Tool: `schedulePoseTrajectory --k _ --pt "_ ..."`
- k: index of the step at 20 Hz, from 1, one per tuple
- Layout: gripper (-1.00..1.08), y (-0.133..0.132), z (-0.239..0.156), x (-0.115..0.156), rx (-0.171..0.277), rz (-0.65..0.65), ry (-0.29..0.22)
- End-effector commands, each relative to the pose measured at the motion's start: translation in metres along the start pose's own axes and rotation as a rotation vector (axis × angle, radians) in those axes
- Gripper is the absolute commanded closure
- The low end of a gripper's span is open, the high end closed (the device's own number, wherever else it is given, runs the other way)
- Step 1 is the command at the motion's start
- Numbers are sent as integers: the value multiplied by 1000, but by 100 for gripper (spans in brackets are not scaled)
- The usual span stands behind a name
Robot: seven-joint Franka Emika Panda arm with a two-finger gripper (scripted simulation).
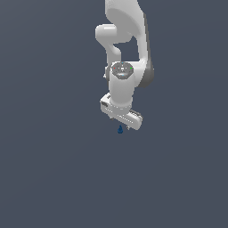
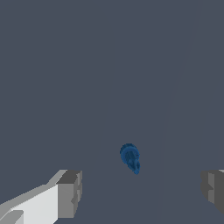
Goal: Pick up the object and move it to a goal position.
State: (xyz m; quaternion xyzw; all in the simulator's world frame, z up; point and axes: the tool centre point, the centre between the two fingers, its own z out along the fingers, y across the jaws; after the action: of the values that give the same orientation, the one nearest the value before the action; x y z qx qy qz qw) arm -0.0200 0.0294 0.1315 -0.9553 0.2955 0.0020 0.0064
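Observation:
The object [image 1: 120, 129] is a tiny dark blue teardrop blob on the dark grey floor, just below the white gripper [image 1: 123, 125] in the exterior view. In the wrist view the object [image 2: 130, 158] lies between the two grey fingertips [image 2: 70, 194], nearer the middle of the gap and a little beyond them. The gripper [image 2: 141, 190] is open, its fingers wide apart, with nothing held. The second fingertip [image 2: 213, 189] shows at the frame's edge.
The white arm [image 1: 127, 40] rises behind the gripper toward the top of the exterior view. All around is plain dark grey floor [image 1: 53, 169]. No goal marker shows.

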Motion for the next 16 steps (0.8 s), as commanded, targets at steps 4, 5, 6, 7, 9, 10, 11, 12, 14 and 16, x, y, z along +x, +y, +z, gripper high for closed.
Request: schedulePoseTrajectory --k 4,5,6,7,9,10,11,12,14,16 --pt "-92 1 10 -6 -2 148 1" --pt "-92 2 12 -8 -2 174 1" --pt "-92 2 14 -9 -3 201 1" --pt "-92 2 16 -10 -3 228 2" --pt "-92 3 20 -12 -4 281 2" --pt "-92 4 21 -13 -4 308 3" --pt "-92 4 23 -14 -5 334 3" --pt "-92 4 25 -15 -5 359 4" --pt "-92 5 28 -17 -6 405 5" --pt "-92 6 31 -19 -6 446 6"
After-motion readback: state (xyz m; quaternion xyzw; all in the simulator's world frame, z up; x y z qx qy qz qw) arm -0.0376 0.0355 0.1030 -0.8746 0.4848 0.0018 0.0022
